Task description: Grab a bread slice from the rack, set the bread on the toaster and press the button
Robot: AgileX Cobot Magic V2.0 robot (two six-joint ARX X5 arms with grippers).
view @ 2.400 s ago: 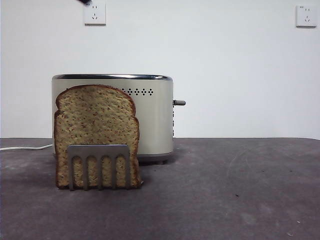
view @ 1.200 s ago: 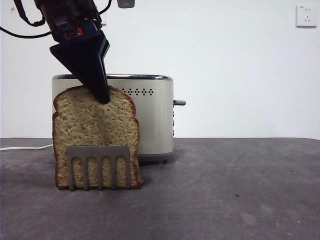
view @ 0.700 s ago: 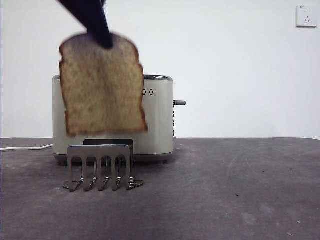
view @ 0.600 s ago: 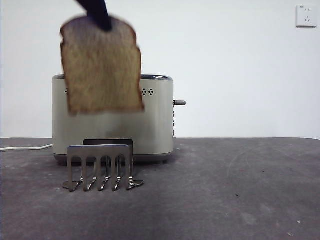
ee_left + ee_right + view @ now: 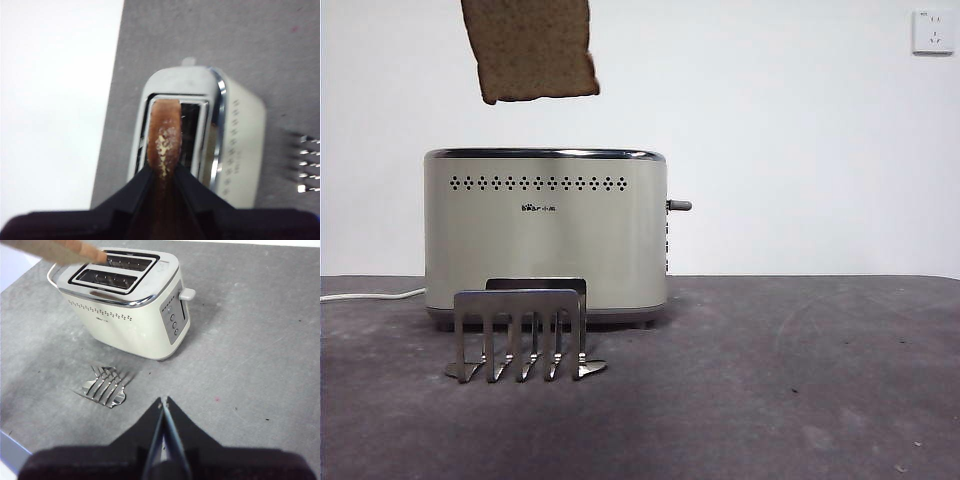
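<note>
Bread [image 5: 532, 52] is off the rack [image 5: 520, 333] and high above the toaster [image 5: 545, 235], pinched in the left gripper [image 5: 162, 172] seemingly over a slot, right gripper [image 5: 164, 412] closed on nothing and waiting, so lowering in and the button remain.

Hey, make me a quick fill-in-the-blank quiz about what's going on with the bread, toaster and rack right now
1. The left gripper holds the slice of bread above the ____.
2. The rack stands on the table with ____ slices in it.
3. The toaster has ____ slots in its top.
4. The right gripper holds ____.

Missing words: toaster; no; two; nothing
</note>
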